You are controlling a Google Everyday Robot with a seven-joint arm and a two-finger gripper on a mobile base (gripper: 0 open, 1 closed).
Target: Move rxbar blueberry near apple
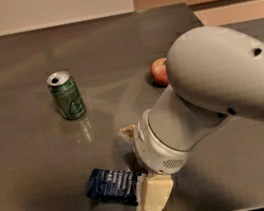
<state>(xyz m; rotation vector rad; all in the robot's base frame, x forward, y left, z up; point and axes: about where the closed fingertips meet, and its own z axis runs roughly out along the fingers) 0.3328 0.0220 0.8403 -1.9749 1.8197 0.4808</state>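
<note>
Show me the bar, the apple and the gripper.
bar [110, 182]: camera view, middle of its blue wrapper.
apple [158, 71]: camera view, its visible left part.
gripper [150, 208]: camera view, pale lower end, by the bar's right end.

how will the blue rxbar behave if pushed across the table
The rxbar blueberry lies flat, so it should slide, not roll. The table looks glossy, so it may skid easily. The gripper sits at its right end.

The rxbar blueberry [110, 182] lies near, the gripper [152, 204] at its right end; can [66, 94] far left, apple [158, 72] far right.
</note>
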